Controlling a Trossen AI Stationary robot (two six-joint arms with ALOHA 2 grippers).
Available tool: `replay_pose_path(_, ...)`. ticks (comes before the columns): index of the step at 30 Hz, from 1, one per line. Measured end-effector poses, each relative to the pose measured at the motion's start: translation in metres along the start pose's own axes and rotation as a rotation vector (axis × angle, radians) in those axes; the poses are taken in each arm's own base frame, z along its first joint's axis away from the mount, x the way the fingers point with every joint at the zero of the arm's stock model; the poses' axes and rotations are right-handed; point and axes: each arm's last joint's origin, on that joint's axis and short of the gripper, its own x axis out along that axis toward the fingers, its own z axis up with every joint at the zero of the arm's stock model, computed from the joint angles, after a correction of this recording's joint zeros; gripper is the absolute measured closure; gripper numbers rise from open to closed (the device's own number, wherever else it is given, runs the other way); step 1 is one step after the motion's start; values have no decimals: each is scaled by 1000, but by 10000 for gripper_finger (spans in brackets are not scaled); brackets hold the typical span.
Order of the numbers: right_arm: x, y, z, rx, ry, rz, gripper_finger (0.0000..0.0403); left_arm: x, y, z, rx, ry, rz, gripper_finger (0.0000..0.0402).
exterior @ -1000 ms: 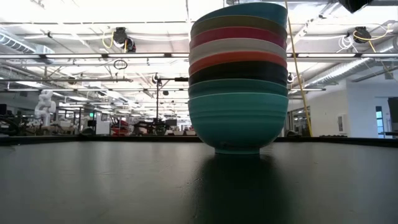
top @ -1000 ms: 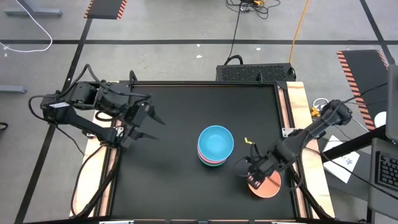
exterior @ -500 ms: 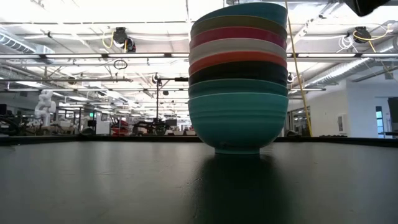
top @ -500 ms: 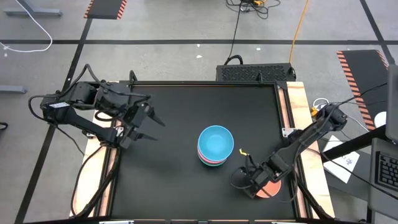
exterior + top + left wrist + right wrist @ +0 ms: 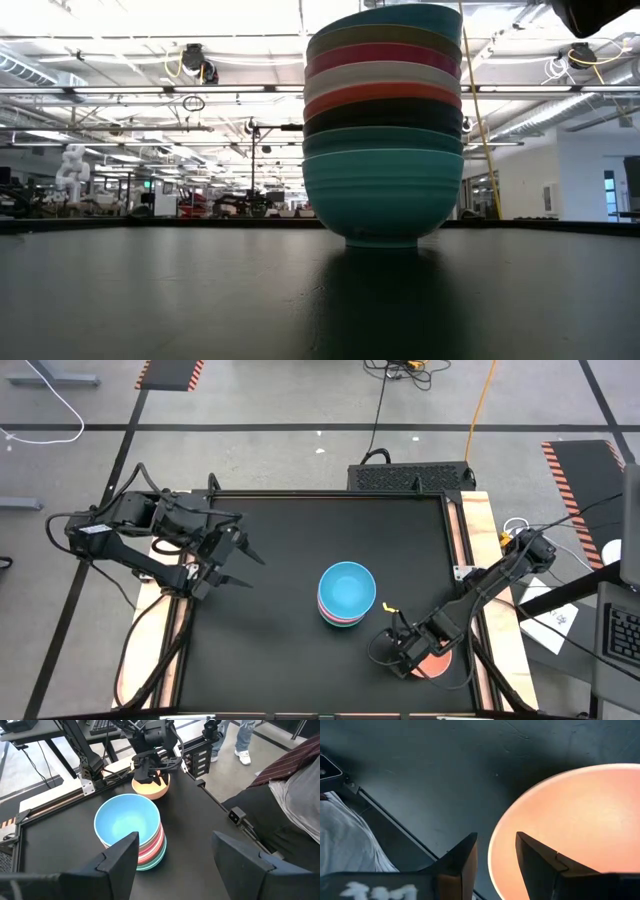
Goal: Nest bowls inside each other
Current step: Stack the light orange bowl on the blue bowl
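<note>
Bowls [image 5: 382, 120] stand nested upright, mouths up; peach-orange bowl [image 5: 432, 660] apart.

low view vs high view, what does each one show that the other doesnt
Only the low view shows the stack from the side, its coloured rims layered above a turquoise bottom bowl. Only the high view shows the peach bowl apart from the stack, the right gripper at its rim, and the left gripper open, waiting at the table's left. Both show the stack topped by a blue bowl.

black table [image 5: 280, 560], stack of bowls [image 5: 346, 596], peach-orange bowl [image 5: 436, 663] beside it
</note>
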Motion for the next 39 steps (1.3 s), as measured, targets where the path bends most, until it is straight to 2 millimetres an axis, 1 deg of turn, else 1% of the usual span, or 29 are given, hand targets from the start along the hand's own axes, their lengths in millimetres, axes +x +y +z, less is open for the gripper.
replay_pose_path(4, 1, -1, 0, 1, 0, -5, 276, 0, 0, 0, 1, 0, -1, 151)
replay_pose_path(6, 4, -2, 0, 16, 2, 0, 276, 0, 0, 0, 1, 0, -1, 151)
replay_pose_path(13, 33, -16, 0, 70, 106, 42, 276, 0, 0, 0, 3, 1, -2, 151)
replay_pose_path(19, 47, -31, 0, 99, 129, 5, 276, 0, 0, 0, 4, 1, -2, 151)
replay_pose_path(22, 51, -36, 1, 63, 110, -11, 287, 0, 0, 0, 4, 1, -2, 151)
replay_pose_path(24, 51, -37, 2, 35, 75, -18, 307, 0, 0, 0, 4, 1, -2, 151)
replay_pose_path(28, 49, -39, 2, -2, 48, -44, 376, 0, 0, 0, 3, 1, -2, 151)
replay_pose_path(34, 44, -45, 3, -6, 26, -147, 395, 0, 0, 0, -4, 2, -2, 151)
replay_pose_path(37, 35, -43, 6, -31, -7, -191, 400, 0, 0, 0, -8, 2, -2, 151)
replay_pose_path(39, 28, -45, 9, -48, -49, -269, 402, 0, 0, 0, -9, 2, -2, 151)
